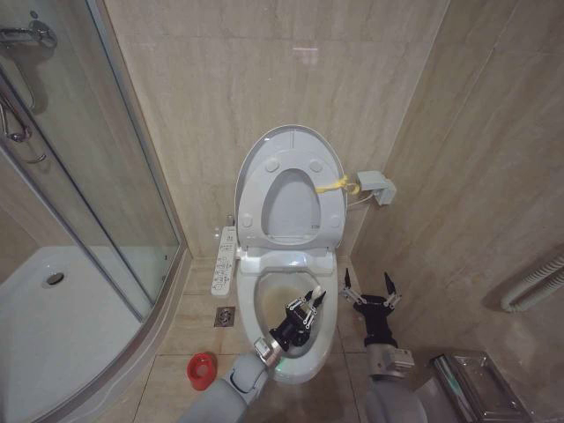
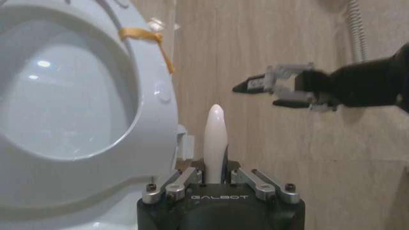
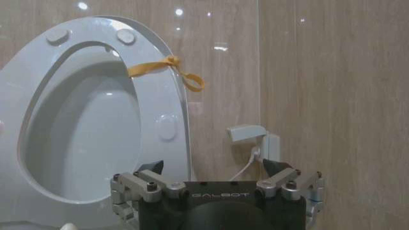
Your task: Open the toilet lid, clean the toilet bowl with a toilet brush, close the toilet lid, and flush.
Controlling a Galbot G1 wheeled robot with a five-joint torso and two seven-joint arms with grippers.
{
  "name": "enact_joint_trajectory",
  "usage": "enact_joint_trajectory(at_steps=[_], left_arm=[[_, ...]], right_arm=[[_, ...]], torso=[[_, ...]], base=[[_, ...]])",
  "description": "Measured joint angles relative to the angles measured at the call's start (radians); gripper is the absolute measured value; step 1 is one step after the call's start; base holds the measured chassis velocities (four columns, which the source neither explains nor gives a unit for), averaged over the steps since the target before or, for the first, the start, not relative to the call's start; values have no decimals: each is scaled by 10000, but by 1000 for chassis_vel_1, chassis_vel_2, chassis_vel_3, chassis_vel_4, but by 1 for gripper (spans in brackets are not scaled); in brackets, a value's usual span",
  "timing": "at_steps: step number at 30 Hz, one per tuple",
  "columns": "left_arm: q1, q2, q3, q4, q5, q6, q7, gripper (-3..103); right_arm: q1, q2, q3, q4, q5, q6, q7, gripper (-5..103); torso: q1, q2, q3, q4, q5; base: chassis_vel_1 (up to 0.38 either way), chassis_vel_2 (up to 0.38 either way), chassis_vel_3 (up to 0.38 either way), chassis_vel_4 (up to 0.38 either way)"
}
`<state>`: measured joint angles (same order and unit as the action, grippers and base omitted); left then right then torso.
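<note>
In a beige-tiled bathroom, the smooth white oval toilet lid stands raised; the left gripper pinches the thin white-handled toilet brush over the white ceramic toilet bowl, while the right gripper hangs spread beside it.

Left pincer over toilet bowl — right pincer beside.

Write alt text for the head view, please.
A robot's left gripper holds a white toilet brush handle over the open toilet bowl, its toilet lid raised against the wall. The right gripper hovers open beside the bowl; a red cup holder sits on the floor.
</note>
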<state>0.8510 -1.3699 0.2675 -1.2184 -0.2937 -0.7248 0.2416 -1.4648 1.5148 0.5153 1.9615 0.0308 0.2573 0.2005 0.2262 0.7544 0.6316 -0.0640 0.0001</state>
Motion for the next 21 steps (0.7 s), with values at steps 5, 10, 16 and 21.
enact_joint_trajectory(at_steps=[5,10,16,21], left_arm=[[149,93,144,-1027,-2,301,-44,19],[395,174,168,-1260,32,368,-61,19],[490,185,-130,-453,172,131,-40,19],[353,101,-305,-24,213,12,-43,19]], right_arm=[[0,0,0,0,0,0,0,100],[0,0,-1,0,0,0,0,100],[0,0,0,0,0,0,0,100],[0,0,0,0,0,0,0,100]], torso=[[0,1,-1,-3,-1],[-1,0,-1,1,-1],[-1,1,-1,1,-2],[-1,0,-1,-3,-1]], base=[[0,0,0,0],[0,0,0,0],[0,0,0,0],[0,0,0,0]])
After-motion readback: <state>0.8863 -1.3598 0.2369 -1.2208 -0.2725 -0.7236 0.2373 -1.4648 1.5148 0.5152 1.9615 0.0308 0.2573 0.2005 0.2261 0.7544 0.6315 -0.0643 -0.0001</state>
